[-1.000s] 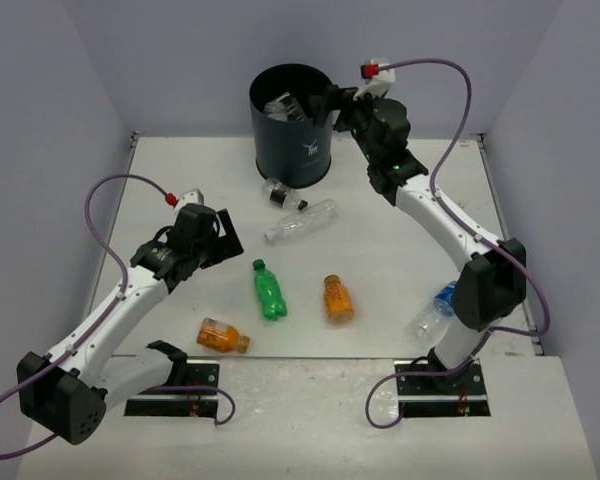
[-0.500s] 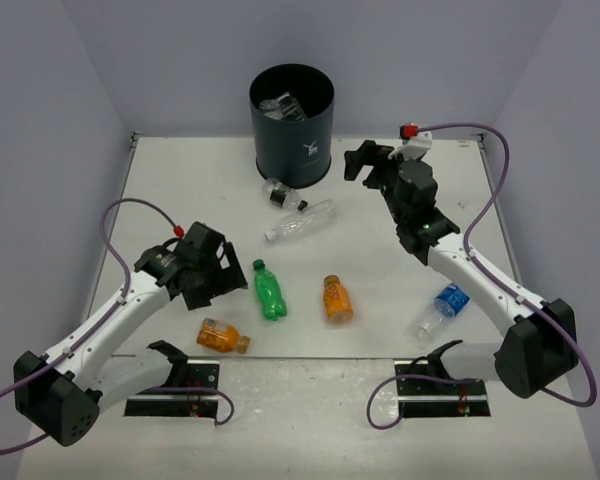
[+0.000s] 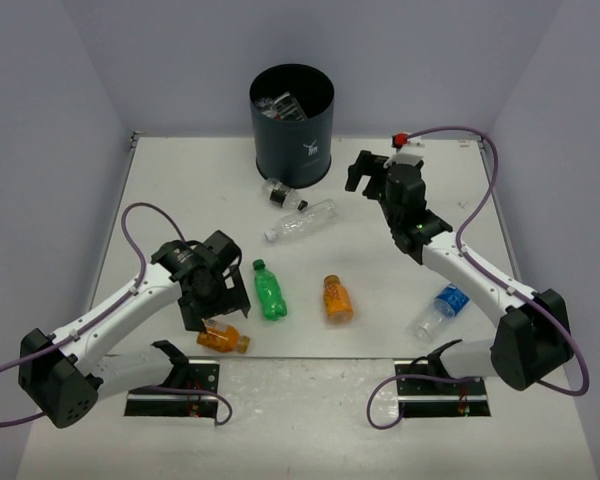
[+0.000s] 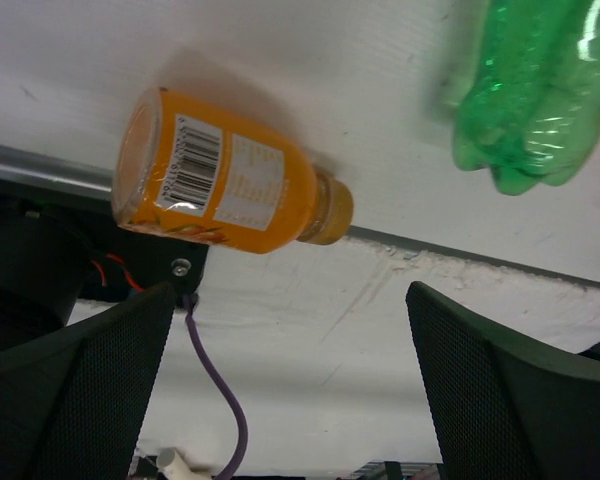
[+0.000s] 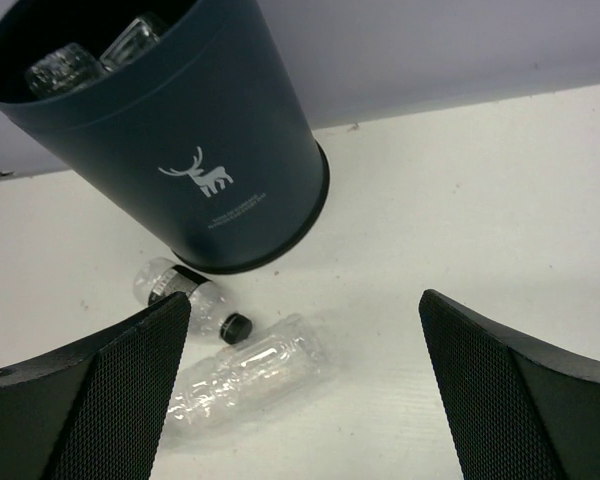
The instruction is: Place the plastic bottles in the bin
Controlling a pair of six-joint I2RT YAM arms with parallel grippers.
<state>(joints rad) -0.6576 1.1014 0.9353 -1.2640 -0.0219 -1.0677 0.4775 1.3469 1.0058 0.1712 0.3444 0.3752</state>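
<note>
Top external view: the bin is standing at twelve o'clock on the table, with clear bottles lying inside it. Six bottles are lying outside. The left gripper is being held spread wide over the orange bottle at seven o'clock, with the green bottle just beside it. The right gripper is hanging at two o'clock, jaws apart and empty. The second orange bottle and the blue-labelled bottle are lying towards five o'clock.

Left wrist view: the orange bottle is being seen at ten o'clock, off centre from the open fingers, right at the table's near edge. Its length is running roughly along the closing line. The wrist is probably best turned and shifted over it, so the label is pinched across, not the cap.

Right wrist view: nothing is being held between the wide-spread fingers. The bin is filling eleven o'clock. The black-capped bottle and the long clear bottle are lying at seven o'clock, close together and likely to roll if nudged.
</note>
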